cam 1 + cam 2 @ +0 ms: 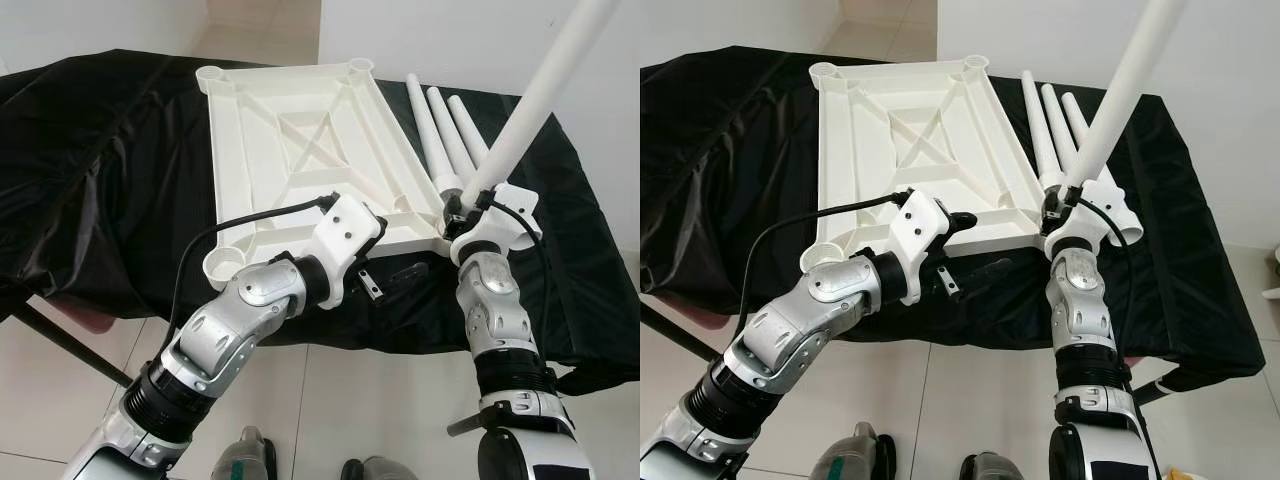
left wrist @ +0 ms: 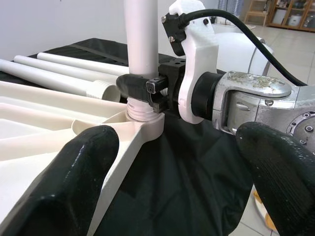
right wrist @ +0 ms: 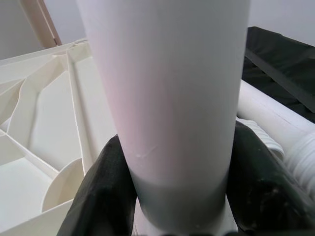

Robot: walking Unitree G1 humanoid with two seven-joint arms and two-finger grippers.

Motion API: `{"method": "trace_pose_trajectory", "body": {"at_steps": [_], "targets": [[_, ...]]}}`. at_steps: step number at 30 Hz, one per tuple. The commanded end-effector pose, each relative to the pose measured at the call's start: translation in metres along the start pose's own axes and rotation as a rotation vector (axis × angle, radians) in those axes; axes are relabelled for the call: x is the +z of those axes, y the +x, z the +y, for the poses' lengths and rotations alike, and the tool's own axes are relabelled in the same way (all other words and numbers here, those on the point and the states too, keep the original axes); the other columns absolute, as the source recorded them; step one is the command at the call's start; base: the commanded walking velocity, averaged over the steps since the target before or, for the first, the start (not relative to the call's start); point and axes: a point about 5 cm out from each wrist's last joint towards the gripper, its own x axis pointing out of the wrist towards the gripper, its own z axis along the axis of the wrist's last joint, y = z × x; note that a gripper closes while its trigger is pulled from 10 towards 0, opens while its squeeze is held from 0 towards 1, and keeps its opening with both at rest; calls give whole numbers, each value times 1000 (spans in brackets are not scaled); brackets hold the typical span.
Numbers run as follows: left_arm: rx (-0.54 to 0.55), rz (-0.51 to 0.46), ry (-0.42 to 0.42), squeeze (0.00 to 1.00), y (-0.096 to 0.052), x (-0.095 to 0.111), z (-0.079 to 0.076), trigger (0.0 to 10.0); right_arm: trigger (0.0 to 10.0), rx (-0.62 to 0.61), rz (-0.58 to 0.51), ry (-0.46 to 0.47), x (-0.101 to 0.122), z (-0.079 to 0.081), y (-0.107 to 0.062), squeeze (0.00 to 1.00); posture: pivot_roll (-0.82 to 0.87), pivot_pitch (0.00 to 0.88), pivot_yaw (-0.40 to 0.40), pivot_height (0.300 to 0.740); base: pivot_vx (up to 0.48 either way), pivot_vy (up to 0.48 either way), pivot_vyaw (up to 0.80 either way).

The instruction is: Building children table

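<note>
Right hand (image 2: 142,88): black fingers (image 3: 106,191) pinched on the leg (image 1: 530,95) just above its threaded foot, at the near right corner of the top.
Leg: white tube, its foot set in the corner socket (image 2: 142,115), the tube leaning up and to the right, out past the upper edge of the eye views.
Left hand (image 1: 385,283): fingers (image 2: 69,191) spread apart, gripping nothing, hovering over the black cloth just off the near edge of the top, left of the right hand and pointed toward it.
Top (image 1: 300,150): white plastic tabletop lying underside up on the counter, ribs and a cross brace showing, round sockets at its corners; the near left socket (image 1: 225,262) is open.
Spare legs (image 1: 440,130): three white tubes lying side by side on the cloth, just right of the top and beyond the right hand; the threaded end of one (image 2: 106,91) lies near the held leg's foot.
Counter (image 1: 100,180): draped in black cloth, carrying the top and the tubes; it runs from the far left to the far right of the scene.
Floor (image 1: 350,400): pale tiles below the near edge of the counter, between the two silver arms.
</note>
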Motion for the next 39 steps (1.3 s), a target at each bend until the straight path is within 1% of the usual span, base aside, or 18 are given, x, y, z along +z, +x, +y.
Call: {"method": "trace_pose_trajectory", "body": {"at_steps": [1, 4, 16, 17, 18, 20, 21, 23, 27, 28, 30, 31, 32, 34, 35, 37, 38, 39], "targets": [[-119, 6, 12, 0, 0, 0, -8, 10000, 10000, -93, 53, 3, -11, -16, -5, 0, -5, 43, -2, 740, 0, 0, 0], [-120, 6, 12, 0, 0, -1, -8, 10000, 10000, -97, 52, 1, -11, -15, -6, 0, -6, 43, -1, 740, 0, 0, 0], [-124, 8, 9, 0, 0, -1, -9, 10000, 10000, -78, 76, -4, -16, -2, -15, 0, -6, 48, -1, 740, 0, 0, 0], [-124, 8, 9, 0, 0, -1, -10, 10000, 10000, -59, 77, -6, -16, 2, -17, 0, -7, 49, -1, 740, 0, 0, 0], [-124, 8, 9, 0, 0, -1, -10, 10000, 10000, -59, 77, -6, -16, 2, -17, 0, -7, 49, -1, 740, 0, 0, 0], [-124, 7, 8, 0, 0, -1, -10, 10000, 10000, -19, 80, -10, -17, 10, -21, 0, -7, 49, -1, 740, 0, 0, 0], [-124, 7, 8, 0, 0, -1, -10, 10000, 10000, -19, 80, -10, -17, 10, -21, 0, -7, 49, -1, 740, 0, 0, 0], [-124, 7, 7, 0, 0, -1, -10, 10000, 10000, 16, 83, -4, -17, 18, -25, 0, -9, 53, -2, 740, 0, 0, 0], [-123, 7, 5, 0, 0, -1, -11, 10000, 10000, 39, 90, 1, -19, 21, -30, 0, -9, 56, -3, 740, 0, 0, 0], [-123, 7, 5, 0, 0, -1, -11, 10000, 10000, 45, 93, 3, -19, 22, -30, 471, -9, 58, -2, 740, 0, 0, 0], [-123, 7, 5, 0, 0, -1, -11, 10000, 10000, 45, 93, 3, -19, 22, -30, 471, -9, 58, -2, 740, 0, 0, 0], [-122, 7, 5, 0, 0, -1, -10, 10000, 10000, 60, 88, 9, -19, 22, -30, 1000, -9, 58, -2, 740, 0, 0, 0], [-122, 7, 5, 0, 0, -1, -10, 10000, 10000, 60, 88, 9, -19, 22, -30, 1000, -9, 58, -2, 740, 0, 0, 0], [-120, 7, 6, 0, 0, -1, -10, 10000, 10000, 116, 70, 32, -15, 22, -29, 1000, -10, 65, 0, 740, 0, 0, 0], [-120, 7, 6, 0, 0, -1, -10, 10000, 10000, 116, 70, 32, -15, 22, -29, 1000, -10, 65, 0, 740, 0, 0, 0], [-116, 7, 7, 0, 0, -1, -9, 10000, 10000, 185, 43, 39, -9, 18, -26, 1000, -11, 66, 0, 740, 0, 0, 0], [-116, 7, 7, 0, 0, -1, -9, 10000, 10000, 185, 43, 39, -9, 18, -26, 1000, -11, 66, 0, 740, 0, 0, 0], [-114, 7, 7, 0, 0, 0, -9, 10000, 10000, 211, 34, 25, -7, 13, -23, 1000, -12, 69, -2, 740, 0, 0, 0]]}}
